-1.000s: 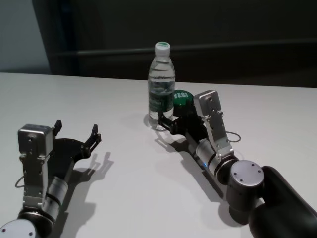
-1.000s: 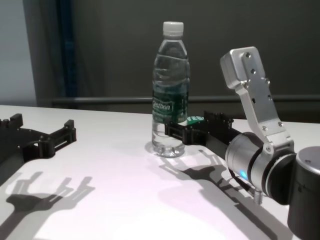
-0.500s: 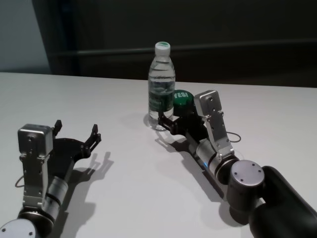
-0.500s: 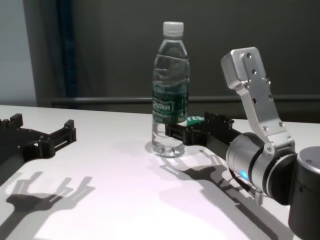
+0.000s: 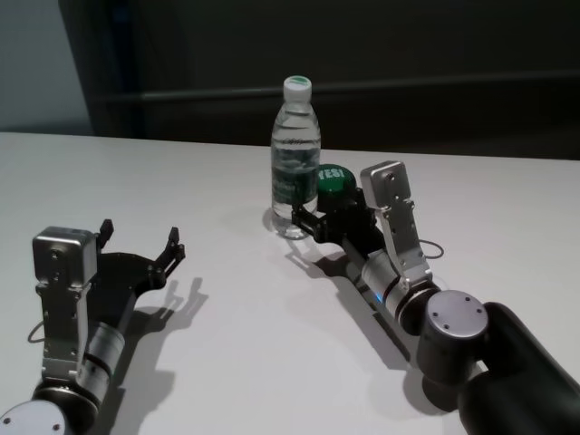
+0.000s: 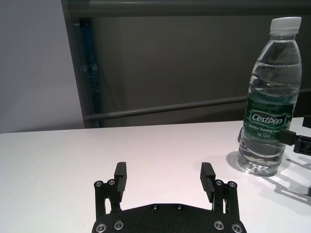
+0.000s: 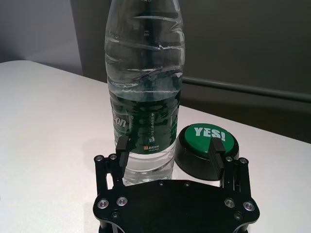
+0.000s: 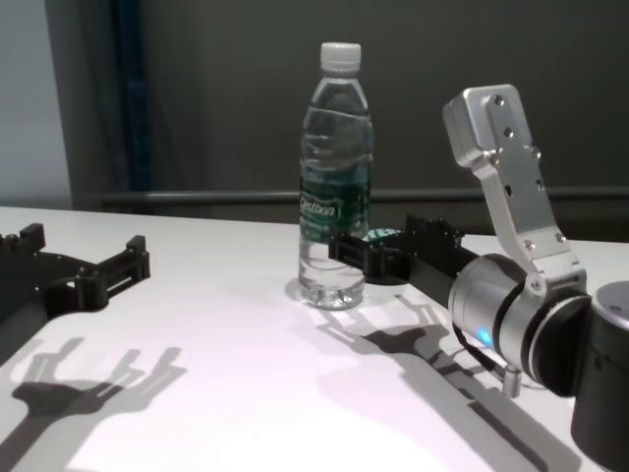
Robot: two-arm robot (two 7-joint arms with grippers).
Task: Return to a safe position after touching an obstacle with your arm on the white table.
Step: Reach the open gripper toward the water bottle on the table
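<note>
The obstacle, a tall clear water bottle [image 5: 296, 159] with a white cap and dark green label, stands upright on the white table [image 5: 227, 353]. My right gripper [image 5: 323, 214] is open and empty, low over the table just to the bottle's right. In the right wrist view one fingertip [image 7: 122, 144] lies at the bottle's [image 7: 146, 87] lower side; I cannot tell whether it touches. My left gripper [image 5: 140, 237] is open and empty at the near left, well away from the bottle. The bottle also shows in the left wrist view [image 6: 269, 97] and the chest view [image 8: 336, 177].
A low black button with a green "YES!" top [image 5: 333, 181] sits right behind the right gripper, next to the bottle; it also shows in the right wrist view [image 7: 206, 137]. A dark wall and rail run behind the table's far edge.
My right arm has shifted slightly to the right, its finger edging a little off the bottle. The bottle and the left arm have not moved.
</note>
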